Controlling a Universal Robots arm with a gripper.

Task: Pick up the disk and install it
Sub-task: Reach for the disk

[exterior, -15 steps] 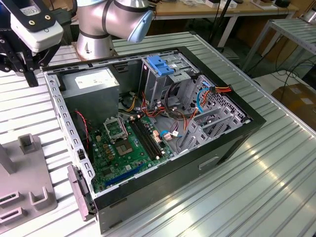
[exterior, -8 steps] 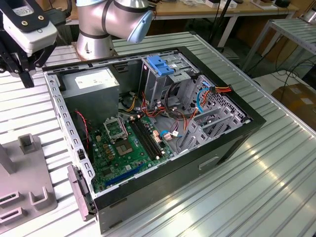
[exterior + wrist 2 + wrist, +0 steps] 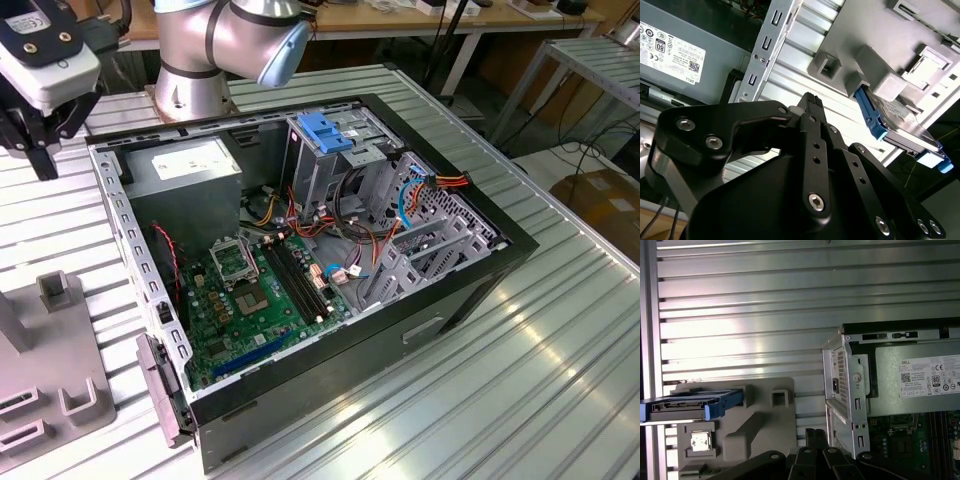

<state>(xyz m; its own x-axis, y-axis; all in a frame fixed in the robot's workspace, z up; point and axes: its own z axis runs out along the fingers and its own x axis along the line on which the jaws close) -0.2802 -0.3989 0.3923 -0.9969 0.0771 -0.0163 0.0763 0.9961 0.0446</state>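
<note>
Disk [image 3: 685,407] rests ungrasped in the grey fixture [image 3: 760,425]. Hand [image 3: 815,431] hovers nearby, apparently closed and empty. Approach step; a grasp likely requires opening first.

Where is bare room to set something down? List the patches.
Free: the ribbed table on the exterior view's right of the computer case; also table past the grey fixture holding the disk in the first wrist view. Crowded: inside the case, among cables.

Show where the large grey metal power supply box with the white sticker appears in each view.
Exterior view: the power supply box sits inside the case, by the arm's base.
Second wrist view: it lies behind the perforated rail.
First wrist view: it sits in the case corner.
Shared landmark: the grey plastic holder.
</note>
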